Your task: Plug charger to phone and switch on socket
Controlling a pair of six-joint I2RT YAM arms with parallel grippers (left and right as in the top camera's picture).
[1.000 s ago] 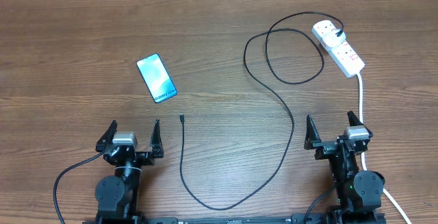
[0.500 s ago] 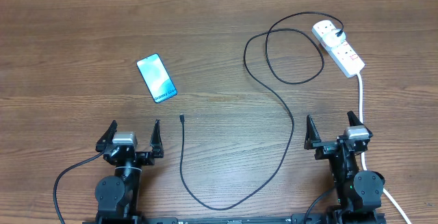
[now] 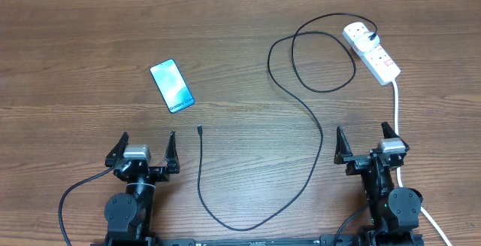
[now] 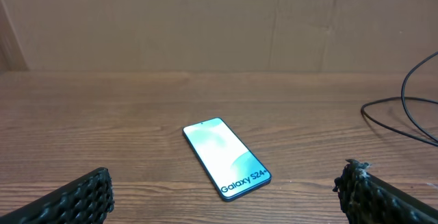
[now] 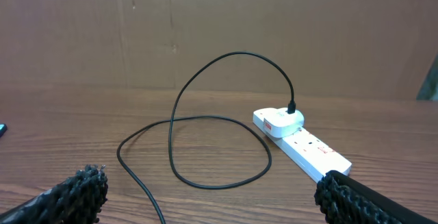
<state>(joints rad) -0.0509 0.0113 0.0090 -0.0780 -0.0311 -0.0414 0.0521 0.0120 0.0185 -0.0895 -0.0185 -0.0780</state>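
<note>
Nothing has shifted since a second ago: you have both arms parked at the near edge of the wooden tabletop (image 3: 90,35), and every item lies where it was. Your left tool (image 3: 148,138) stands released with its fingers spread wide and nothing between them, and your right tool (image 3: 361,130) is spread the same way, also empty. You will find the socket (image 3: 373,54) at the far right, lying at a slant, with its thick white cord (image 3: 396,107) running toward the near edge past your right arm. The charger (image 3: 200,167) is plugged in at the socket's far end through a white adapter (image 3: 359,34); from there its black cable makes a loop to the left of the socket, sweeps down the middle, curves round near the front edge and runs back up. The phone (image 3: 172,86) lies flat, screen up, far of your left tool. The charger's connector tip (image 3: 200,129) rests on the wood near the phone, to its near right, not touching it.
</note>
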